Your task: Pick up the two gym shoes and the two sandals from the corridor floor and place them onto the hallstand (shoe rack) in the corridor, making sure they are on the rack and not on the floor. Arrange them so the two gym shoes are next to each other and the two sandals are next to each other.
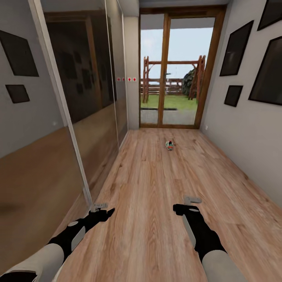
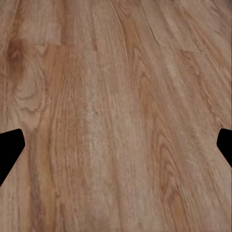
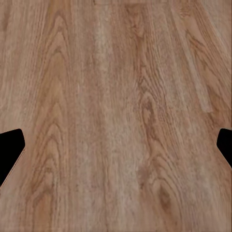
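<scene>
— While both arms are hanging forward over the corridor floor (image 1: 156, 219), what is each pincer doing?

— Both the left pincer (image 1: 102, 209) and the right pincer (image 1: 188, 204) are standing spread wide with nothing between the fingers; in each wrist view the dark fingertips (image 2: 10, 147) are sitting at opposite edges with bare planks between them.

— And the task's things?

— One gym shoe (image 1: 170, 145) is lying alone on the floor, well short of the glass door (image 1: 174, 70) and well ahead of both pincers. It is too small to read which way it is pointing. I am not making out the other shoes or the hallstand from this spot.

— How will it handle?

— I am judging it light, with a soft upper over a stiffer sole. Pinching across the heel collar or the sides near the laces looks safest; the rounded toe could be slipping out.

— The room?

— Wood planks, smooth and level, are running toward the door. A mirrored wardrobe (image 1: 82, 98) is lining one side; dark picture frames (image 1: 235, 49) are hanging on the opposite wall.
</scene>
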`<state>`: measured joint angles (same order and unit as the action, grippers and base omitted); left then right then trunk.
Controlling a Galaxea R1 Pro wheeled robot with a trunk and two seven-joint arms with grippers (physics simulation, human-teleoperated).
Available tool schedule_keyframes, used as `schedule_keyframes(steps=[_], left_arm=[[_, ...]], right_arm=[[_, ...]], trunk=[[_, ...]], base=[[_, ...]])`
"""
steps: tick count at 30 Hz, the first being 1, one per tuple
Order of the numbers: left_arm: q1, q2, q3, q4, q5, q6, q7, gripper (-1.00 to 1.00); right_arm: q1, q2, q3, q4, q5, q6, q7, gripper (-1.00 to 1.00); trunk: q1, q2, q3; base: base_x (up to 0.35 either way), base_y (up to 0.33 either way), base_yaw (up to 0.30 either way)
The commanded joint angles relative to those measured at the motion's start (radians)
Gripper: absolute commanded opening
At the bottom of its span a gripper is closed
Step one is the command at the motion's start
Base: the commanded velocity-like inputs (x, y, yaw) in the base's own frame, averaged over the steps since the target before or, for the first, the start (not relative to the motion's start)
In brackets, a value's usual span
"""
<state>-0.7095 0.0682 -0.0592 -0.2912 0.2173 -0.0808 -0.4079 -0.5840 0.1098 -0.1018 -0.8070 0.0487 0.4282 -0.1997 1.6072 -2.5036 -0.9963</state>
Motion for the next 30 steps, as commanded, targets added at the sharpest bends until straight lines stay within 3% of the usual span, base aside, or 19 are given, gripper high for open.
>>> schedule_keyframes(steps=[1,30], left_arm=[[-0.001,0.001,-0.006,0.001,0.009,-0.004,-0.002,1.00],[-0.001,0.001,-0.007,0.001,0.009,-0.004,-0.002,1.00]], right_arm=[[0.000,0.001,-0.003,-0.002,0.005,0.006,0.000,1.00],[0.000,0.001,-0.003,-0.002,0.005,0.006,0.000,1.00]], trunk=[[0.000,0.000,-0.001],[0.000,0.000,-0.002]], base=[[0.345,0.000,0.011],[0.345,0.000,0.001]])
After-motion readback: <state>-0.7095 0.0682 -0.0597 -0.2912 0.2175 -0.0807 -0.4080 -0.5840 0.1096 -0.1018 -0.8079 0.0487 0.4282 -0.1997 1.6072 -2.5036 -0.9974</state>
